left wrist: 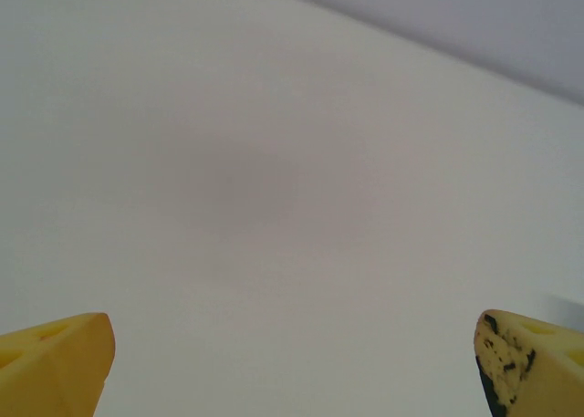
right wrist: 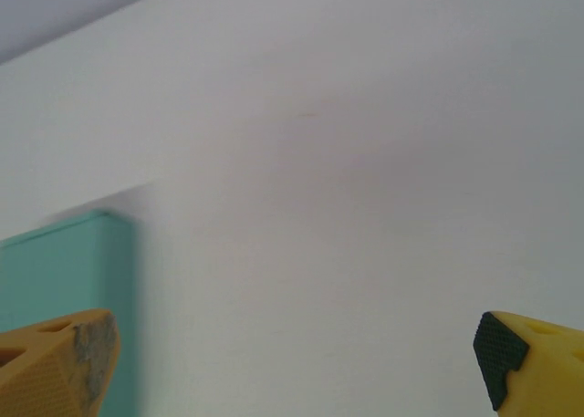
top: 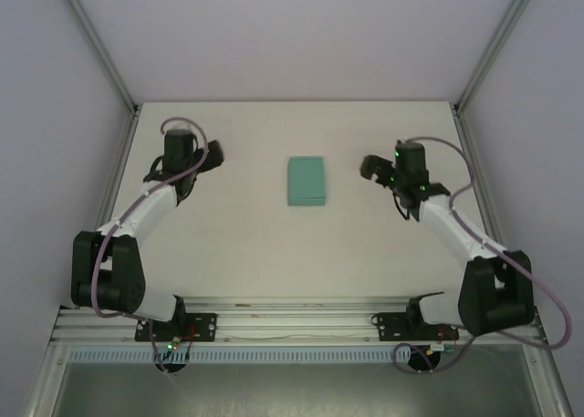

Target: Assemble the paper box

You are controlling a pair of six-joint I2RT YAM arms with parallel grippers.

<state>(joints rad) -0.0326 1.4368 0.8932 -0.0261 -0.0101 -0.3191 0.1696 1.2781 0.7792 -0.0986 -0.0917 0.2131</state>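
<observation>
Nearest to me, my left gripper (left wrist: 292,367) has its yellow fingertips spread wide, with nothing but the plain white table top (left wrist: 274,189) between them. My right gripper (right wrist: 292,367) is spread just as wide and is also empty. A little beyond its left fingertip stands the small teal-green card box (right wrist: 64,280), apart from the pad and not touched by it.

From the overhead camera, that box lies flat near the middle of the table. It is closed on every side I can see, with no flap standing out. My two grippers flank it, each well clear, the left one farther off than the right.

I judge the folding is done, so the step in hand is to get clear without undoing it. Thin card is light and slides at a nudge, so I should keep both sets of fingers spread and raise them before swinging the arms. The right side needs more care, since its inner fingertip passes closest to the box wall. Beyond the box the table runs bare to its far edge, so nothing there should snag me.
</observation>
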